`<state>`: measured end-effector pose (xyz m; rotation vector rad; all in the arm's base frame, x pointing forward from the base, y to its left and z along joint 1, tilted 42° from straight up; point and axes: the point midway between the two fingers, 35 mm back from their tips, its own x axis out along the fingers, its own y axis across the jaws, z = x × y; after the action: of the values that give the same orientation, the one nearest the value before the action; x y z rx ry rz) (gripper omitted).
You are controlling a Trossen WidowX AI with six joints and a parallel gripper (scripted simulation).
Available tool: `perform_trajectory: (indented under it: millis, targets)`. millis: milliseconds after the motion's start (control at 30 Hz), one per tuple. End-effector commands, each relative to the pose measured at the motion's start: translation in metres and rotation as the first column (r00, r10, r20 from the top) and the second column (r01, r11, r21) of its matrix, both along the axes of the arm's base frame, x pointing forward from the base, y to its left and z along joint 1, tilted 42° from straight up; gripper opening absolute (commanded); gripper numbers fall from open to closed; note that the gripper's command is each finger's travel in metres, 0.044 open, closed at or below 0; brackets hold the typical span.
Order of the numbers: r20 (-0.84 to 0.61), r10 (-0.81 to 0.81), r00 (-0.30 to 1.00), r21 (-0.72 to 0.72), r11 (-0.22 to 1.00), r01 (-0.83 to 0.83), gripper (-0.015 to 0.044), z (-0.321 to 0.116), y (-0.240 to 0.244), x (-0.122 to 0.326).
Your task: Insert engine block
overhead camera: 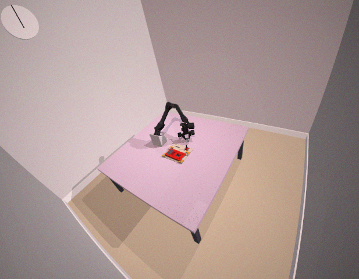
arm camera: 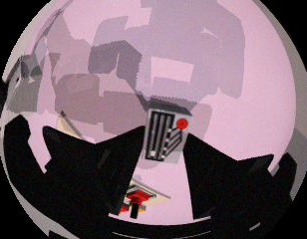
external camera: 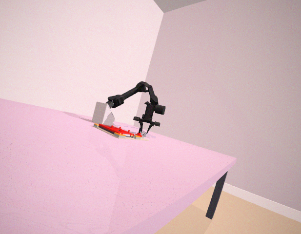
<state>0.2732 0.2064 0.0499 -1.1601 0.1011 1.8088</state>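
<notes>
The grey engine block (overhead camera: 187, 140) (external camera: 143, 134) (arm camera: 160, 135), with dark slots and a red round spot, is off the car body, beside the beige board. My gripper (overhead camera: 185, 139) (external camera: 143, 132) (arm camera: 164, 133) points down and is shut on the engine block, one finger at each side of it. The block is at or very close to the table; any gap under it cannot be told. The red car body (overhead camera: 174, 154) (external camera: 115, 129) lies flat on the board; its opening and rib are too small to make out. Only a bit of the red shows in the wrist view.
A small red piece (overhead camera: 187, 148) (external camera: 139, 134) (arm camera: 138, 195) with an upright black peg stands at the board's edge, close to the gripper. The beige board (arm camera: 155, 194) has orange-grey corner blocks. A grey-white angular block (overhead camera: 156, 140) (external camera: 99, 112) stands by the arm's base.
</notes>
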Motion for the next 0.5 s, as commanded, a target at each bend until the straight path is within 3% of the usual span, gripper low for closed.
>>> perform_trajectory:
  millis: [0,133,267,467]
  targets:
    - [-0.003,-0.002,1.0,-0.004,1.0,0.002,0.0125,-0.001,0.0,-0.001]
    - [-0.003,-0.002,1.0,-0.004,1.0,0.002,0.0098,-0.001,0.0,-0.001]
    - [-0.002,-0.002,1.0,-0.005,1.0,0.002,0.0,0.002,-0.003,0.001]
    - [-0.001,-0.002,1.0,-0.01,1.0,0.002,0.0,0.014,-0.016,0.006]
